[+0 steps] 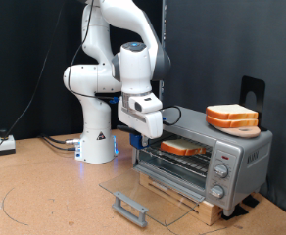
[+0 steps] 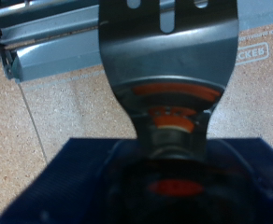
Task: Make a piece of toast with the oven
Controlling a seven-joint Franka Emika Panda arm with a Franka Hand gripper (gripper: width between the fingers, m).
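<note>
So the oven [image 1: 204, 157] was parked on a low wooden board [image 1: 197, 204] toward the exterior view's right, and its glass door [image 1: 148, 191] was already dropped flat open in front of it, with the grey bar handle [image 1: 130, 207] at the door's near edge. The piece of toast [image 1: 185, 148] was seen lying flat on the wire rack inside the oven's open mouth — pale face, orange-tan crust. On top of the oven a thicker stack of slices [image 1: 231, 117] was sat on a small wooden board, with a black bracket [image 1: 253, 96] standing just behind it. The gripper [image 1: 143, 130] was hung at the oven's front corner on the exterior view's left, just beside the toast and slightly above the rack level; whether it was actually touching the slice couldn't be made out. As for the fingers, they were partly apart, closed on a held item, and the wrist view was mostly filled by a grey metal piece with slots and a blurred orange blob below it. In that same wrist view the oven's lower frame and the speckled tabletop [image 2: 71, 112] were picked up behind the metal. Round knobs [image 1: 221, 168] were lined up on the oven's right panel.
</note>
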